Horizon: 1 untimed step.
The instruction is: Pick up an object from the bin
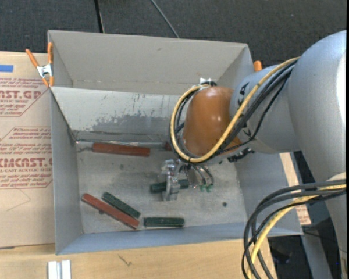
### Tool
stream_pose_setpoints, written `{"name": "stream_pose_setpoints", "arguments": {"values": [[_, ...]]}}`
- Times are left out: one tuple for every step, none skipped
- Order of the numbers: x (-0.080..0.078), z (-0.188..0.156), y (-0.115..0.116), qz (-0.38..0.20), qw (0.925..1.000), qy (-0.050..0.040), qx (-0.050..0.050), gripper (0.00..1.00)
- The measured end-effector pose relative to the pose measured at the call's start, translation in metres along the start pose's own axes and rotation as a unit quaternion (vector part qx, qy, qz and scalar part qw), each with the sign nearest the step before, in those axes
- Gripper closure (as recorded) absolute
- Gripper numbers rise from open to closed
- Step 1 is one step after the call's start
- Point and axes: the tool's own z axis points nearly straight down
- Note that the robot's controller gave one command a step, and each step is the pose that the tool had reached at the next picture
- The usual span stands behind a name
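The gripper (172,183) stands low over a short dark green flat bar (158,187) mid-floor in the grey metal bin (67,173), apparently placed for grasping; whether it is spread or pinching cannot be told.

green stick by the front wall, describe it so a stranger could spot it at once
Find the grey bin and its front wall, lowest in the view. Just inside it, about midway along, a short dark green stick lies flat, parallel to that wall. The green stick to its left slants beside a red stick; this one lies alone.
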Motion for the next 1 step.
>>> {"name": "stream_pose_setpoints", "arguments": {"values": [[0.0,0.0,0.0,0.0,1.0,-0.0001,0.0,1.0]]}}
